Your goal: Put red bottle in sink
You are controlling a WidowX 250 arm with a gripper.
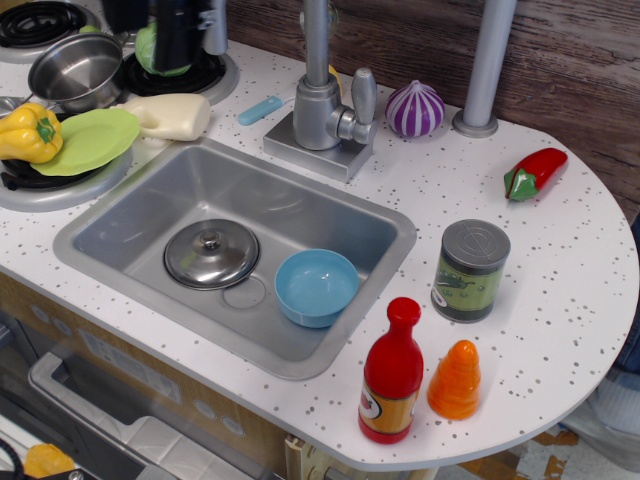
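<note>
The red bottle (392,372) stands upright on the white speckled counter near the front edge, right of the sink's front right corner. The grey sink (140,215) holds a metal lid (211,254) and a light-blue bowl (316,287). My gripper (172,38) is a dark, blurred shape at the top left, above the stove and in front of the green cabbage (147,48). It is far from the bottle. Its fingers do not show clearly, so I cannot tell if they are open or shut.
An orange carrot (455,380) stands right beside the bottle, a green can (470,270) just behind it. A red chili (535,172), a purple onion (414,108) and the faucet (320,110) stand at the back. A pot (75,70), green plate (95,140) and yellow pepper (28,132) are at left.
</note>
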